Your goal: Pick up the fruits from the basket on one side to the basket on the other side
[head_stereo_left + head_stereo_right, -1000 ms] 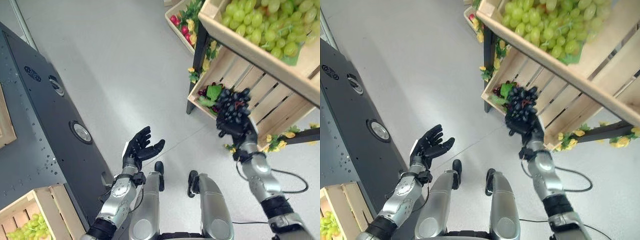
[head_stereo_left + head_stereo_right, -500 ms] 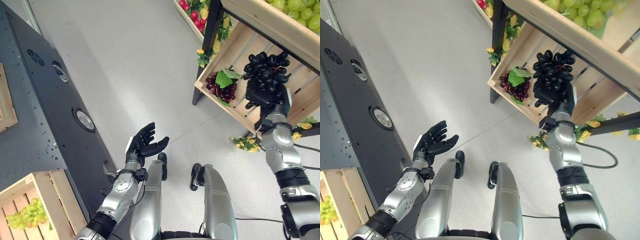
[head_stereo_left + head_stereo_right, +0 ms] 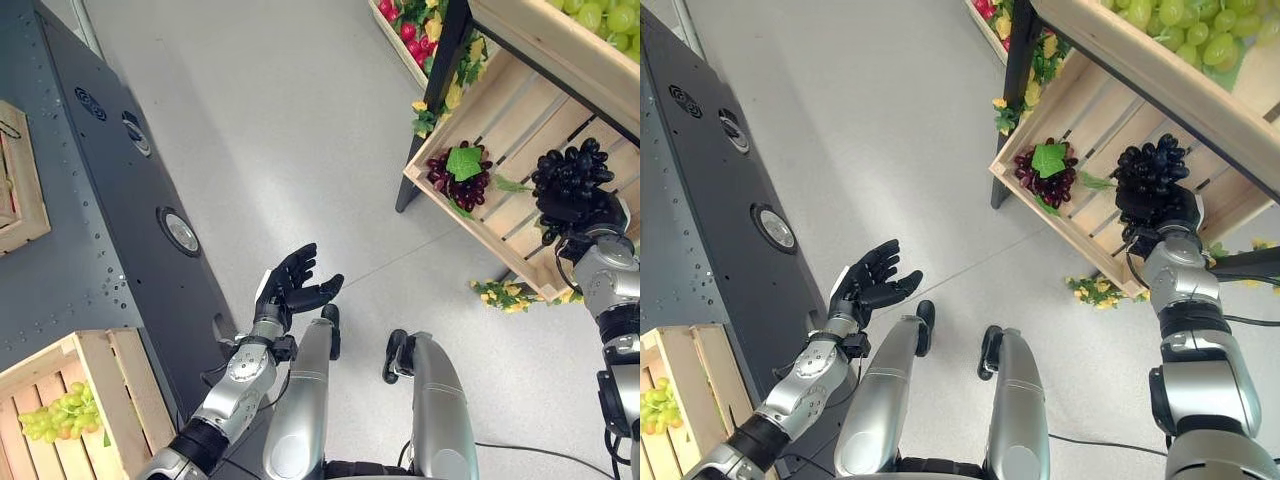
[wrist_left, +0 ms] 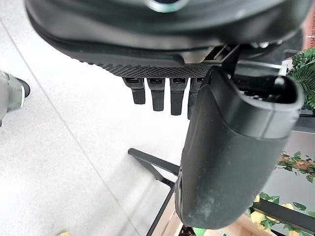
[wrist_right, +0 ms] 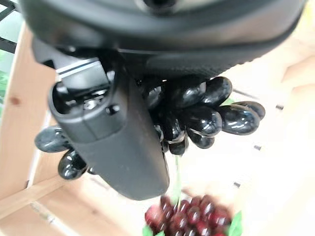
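Right hand: the right hand [image 3: 580, 212] grips a bunch of black grapes [image 3: 566, 173], fingers wrapped round it, raised in front of the lower wooden crate [image 3: 490, 125]
Black grapes: clear of the boards, in the crate's open mouth
Red grapes: a red bunch with a green leaf [image 3: 455, 178] lies in the crate, beside the hand
Left hand: the left hand [image 3: 288, 292] held palm inward, fingers relaxed, above the floor [image 3: 300, 150]
Green grapes: a bunch [image 3: 55, 420] in a crate well apart from both hands
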### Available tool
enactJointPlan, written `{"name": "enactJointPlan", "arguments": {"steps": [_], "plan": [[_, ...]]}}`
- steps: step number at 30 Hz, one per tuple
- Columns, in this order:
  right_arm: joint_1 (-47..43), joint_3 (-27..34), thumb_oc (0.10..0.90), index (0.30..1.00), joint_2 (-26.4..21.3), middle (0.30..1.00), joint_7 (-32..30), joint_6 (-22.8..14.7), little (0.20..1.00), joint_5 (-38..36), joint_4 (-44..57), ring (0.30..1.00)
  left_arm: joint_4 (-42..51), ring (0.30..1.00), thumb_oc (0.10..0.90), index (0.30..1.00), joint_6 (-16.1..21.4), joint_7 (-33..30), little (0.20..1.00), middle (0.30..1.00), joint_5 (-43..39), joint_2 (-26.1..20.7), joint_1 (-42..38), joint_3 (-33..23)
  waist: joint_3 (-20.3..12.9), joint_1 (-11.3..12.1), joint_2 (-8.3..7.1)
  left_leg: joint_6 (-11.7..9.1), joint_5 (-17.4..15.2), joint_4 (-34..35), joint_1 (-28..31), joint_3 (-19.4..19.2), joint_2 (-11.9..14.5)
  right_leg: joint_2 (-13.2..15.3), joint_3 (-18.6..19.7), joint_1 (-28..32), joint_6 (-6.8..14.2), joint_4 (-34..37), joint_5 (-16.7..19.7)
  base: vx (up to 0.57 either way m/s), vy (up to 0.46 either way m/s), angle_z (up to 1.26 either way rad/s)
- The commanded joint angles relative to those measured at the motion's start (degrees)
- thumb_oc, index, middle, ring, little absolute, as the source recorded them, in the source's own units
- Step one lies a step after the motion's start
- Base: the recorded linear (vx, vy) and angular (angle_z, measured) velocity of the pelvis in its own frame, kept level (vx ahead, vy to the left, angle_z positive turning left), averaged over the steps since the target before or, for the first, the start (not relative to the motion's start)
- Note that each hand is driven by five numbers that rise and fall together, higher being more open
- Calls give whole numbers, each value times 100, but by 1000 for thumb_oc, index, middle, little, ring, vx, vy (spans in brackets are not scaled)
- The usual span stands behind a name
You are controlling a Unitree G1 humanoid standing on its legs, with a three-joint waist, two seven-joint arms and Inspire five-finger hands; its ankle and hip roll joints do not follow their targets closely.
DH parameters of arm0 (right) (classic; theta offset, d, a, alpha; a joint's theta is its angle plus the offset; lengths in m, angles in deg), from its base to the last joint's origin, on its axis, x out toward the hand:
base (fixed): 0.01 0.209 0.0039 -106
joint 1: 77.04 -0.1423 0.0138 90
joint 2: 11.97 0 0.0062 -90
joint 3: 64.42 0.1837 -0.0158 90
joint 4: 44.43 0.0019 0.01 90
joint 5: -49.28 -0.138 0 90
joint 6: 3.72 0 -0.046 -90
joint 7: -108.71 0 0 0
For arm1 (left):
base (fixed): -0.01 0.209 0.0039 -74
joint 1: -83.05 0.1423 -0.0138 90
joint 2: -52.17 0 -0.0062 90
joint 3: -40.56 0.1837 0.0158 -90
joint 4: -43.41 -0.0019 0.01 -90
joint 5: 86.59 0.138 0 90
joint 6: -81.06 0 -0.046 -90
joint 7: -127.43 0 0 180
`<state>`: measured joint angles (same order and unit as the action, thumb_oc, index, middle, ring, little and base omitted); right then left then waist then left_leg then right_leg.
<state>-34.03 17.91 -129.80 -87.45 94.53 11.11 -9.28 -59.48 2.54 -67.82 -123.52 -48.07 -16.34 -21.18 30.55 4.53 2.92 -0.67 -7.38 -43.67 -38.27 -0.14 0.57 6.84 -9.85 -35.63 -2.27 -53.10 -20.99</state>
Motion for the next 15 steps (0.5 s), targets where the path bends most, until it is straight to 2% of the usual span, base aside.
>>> {"name": "enactJointPlan", "arguments": {"steps": [1,2,3,4,6,15], "plan": [[-873,-102,800,900,-885,900,-360,-12,900,338,-5,900,977,900,800,900,509,-91,900,900,-122,-132,-45,96,-76,26,7,599,-443,-243,380,-189,-266,143,-54,470,-223,797,925,-9,-14,6],[-874,-103,800,900,-886,900,-360,-12,900,338,-6,900,978,900,800,900,509,-91,900,900,-122,-132,-45,95,-76,25,8,599,-443,-242,381,-189,-266,143,-55,471,-223,798,926,-7,-5,6],[-990,-201,800,900,-874,900,-155,258,900,429,-209,900,912,900,800,900,539,-55,900,900,-146,-120,-63,125,-76,35,18,588,-404,-176,417,-194,-267,146,-57,483,-223,822,929,-9,4,4],[-1025,-277,800,900,-881,900,-101,338,900,515,-267,900,880,900,800,900,569,-23,900,900,-162,-115,-67,141,-76,34,24,590,-392,-153,423,-199,-266,151,-56,477,-227,828,932,0,0,0],[-1074,-418,800,900,-888,900,-155,387,900,799,-298,900,872,900,800,900,573,25,900,900,-214,-100,-81,156,-76,31,27,599,-401,-96,450,-214,-263,150,-45,487,-230,863,943,0,0,0],[-1292,-685,800,900,-866,900,-309,286,900,1039,-350,900,905,900,800,900,653,14,900,900,-82,-68,-172,327,-76,25,14,583,-350,177,612,-261,-220,103,-67,627,-216,1105,983,0,0,0]]}}
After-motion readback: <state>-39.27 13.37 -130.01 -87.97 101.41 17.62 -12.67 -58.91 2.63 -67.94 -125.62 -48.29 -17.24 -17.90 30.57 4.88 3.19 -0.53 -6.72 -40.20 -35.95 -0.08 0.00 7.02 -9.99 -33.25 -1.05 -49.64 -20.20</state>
